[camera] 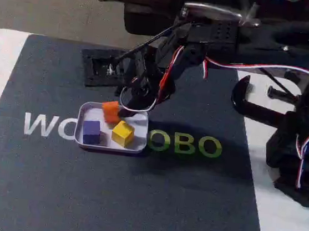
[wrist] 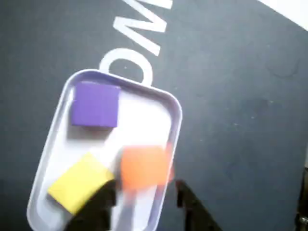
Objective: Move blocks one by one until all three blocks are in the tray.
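The pale tray (camera: 89, 111) lies on the dark mat, and all three blocks are within it. The purple-blue block (camera: 91, 131) sits at its front left and the yellow block (camera: 123, 133) at its front middle. The orange block (camera: 111, 111) rests tilted by the back rim. In the wrist view, the tray (wrist: 139, 115) holds the purple-blue block (wrist: 95, 104), the yellow block (wrist: 77, 187) and a blurred orange block (wrist: 143, 166). My gripper (camera: 128, 110) hangs just over the orange block. It is open (wrist: 144, 188), with dark fingers (wrist: 98, 207) standing wider than the block.
The dark mat (camera: 133, 202) carries large pale and green letters (camera: 184, 144) and lies on a white table (camera: 0, 48). A black square plate (camera: 101, 67) behind the tray is part of my arm's hand. The arm's base and a clamp (camera: 297, 137) stand at the right.
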### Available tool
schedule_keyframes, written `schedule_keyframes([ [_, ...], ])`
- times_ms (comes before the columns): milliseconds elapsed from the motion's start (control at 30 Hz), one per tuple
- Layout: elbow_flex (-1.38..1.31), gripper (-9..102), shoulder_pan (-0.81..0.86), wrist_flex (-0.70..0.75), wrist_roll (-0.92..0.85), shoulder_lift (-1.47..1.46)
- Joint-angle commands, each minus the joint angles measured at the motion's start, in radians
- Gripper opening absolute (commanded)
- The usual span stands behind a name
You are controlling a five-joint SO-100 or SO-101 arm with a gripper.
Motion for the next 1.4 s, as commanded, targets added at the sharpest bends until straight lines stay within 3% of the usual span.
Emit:
schedule_keyframes([
  [0, -0.052, 14, 0.002, -0.003, 0.018, 0.057],
  [133, -0.037, 14, 0.000, 0.006, 0.043, 0.110],
  [367, -0.014, 14, -0.012, 0.202, 0.072, 0.327],
  [733, 0.183, 12, -0.094, 0.278, 0.273, 0.687],
  [1100, 0.738, -7, -0.153, 0.268, 0.287, 1.324],
  [1367, 1.068, -8, -0.184, 0.402, 0.287, 1.838],
])
